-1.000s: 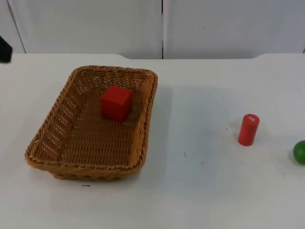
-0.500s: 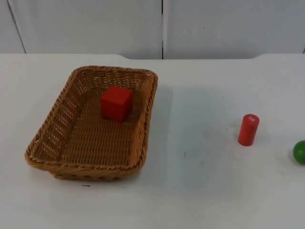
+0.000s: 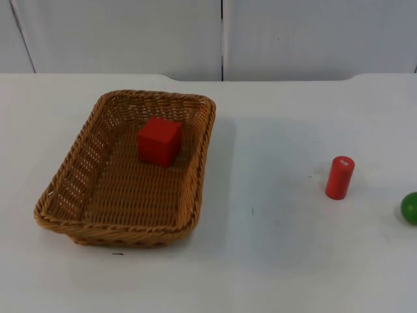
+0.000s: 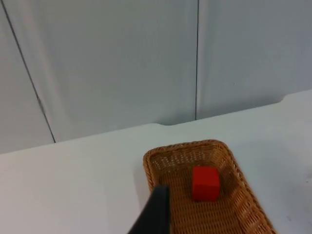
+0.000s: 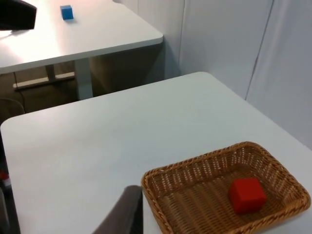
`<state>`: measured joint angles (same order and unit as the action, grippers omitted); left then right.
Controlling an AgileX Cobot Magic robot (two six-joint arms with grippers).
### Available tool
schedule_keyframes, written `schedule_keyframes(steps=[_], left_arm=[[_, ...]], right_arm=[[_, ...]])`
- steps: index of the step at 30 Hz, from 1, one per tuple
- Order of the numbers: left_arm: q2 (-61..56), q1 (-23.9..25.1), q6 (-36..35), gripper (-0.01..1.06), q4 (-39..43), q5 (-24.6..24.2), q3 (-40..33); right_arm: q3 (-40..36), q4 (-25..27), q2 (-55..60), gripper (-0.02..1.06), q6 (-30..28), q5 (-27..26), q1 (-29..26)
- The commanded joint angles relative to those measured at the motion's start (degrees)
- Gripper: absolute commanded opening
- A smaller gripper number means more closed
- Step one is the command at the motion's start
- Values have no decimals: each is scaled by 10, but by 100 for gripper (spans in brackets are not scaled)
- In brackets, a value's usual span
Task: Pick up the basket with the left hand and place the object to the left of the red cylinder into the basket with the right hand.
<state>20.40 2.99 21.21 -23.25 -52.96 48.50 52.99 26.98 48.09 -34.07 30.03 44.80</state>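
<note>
Red cube (image 3: pixel 159 140) | matte, sharp-edged | inside wicker basket (image 3: pixel 78 175)

Woven brown basket (image 3: pixel 124 171) resting flat on the white table, holding a red cube (image 3: pixel 158 140) near its far end. Small red cylinder (image 3: pixel 339 177) standing upright, well apart from the basket.

A woven basket (image 3: pixel 124 171) sits on the white table (image 3: pixel 280 261) toward its left edge, long side running from front to back. A red cube (image 3: pixel 158 140) lies inside it, nearer the back wall of the basket. Well apart, toward the table's right edge, a red cylinder (image 3: pixel 339 177) stands upright — and just beyond it, at the right edge itself, a green ball (image 3: pixel 410 208).
</note>
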Motion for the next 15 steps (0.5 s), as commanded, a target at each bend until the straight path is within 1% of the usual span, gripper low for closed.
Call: schedule_keyframes(steps=[1, 4, 7, 9, 10, 15], left_arm=[[-5, -4, -7, 84, 4, -7, -3], [-5, -4, -10, 84, 6, -13, -3], [-11, -4, -31, 84, 9, -15, -15], [-27, -4, -33, 84, 9, -8, -43], [-27, -4, -33, 84, 9, -8, -43], [-72, -4, -60, 84, 47, -3, -102]], right_arm=[[-27, 1, -23, 105, 0, -32, -2], [-48, 1, -45, 105, 0, -42, -2], [-87, 1, -90, 105, 0, -46, -2], [-111, 1, -123, 105, 0, -46, -2], [-111, 1, -123, 105, 0, -46, -2], [-168, 1, -193, 105, 1, -43, -2]])
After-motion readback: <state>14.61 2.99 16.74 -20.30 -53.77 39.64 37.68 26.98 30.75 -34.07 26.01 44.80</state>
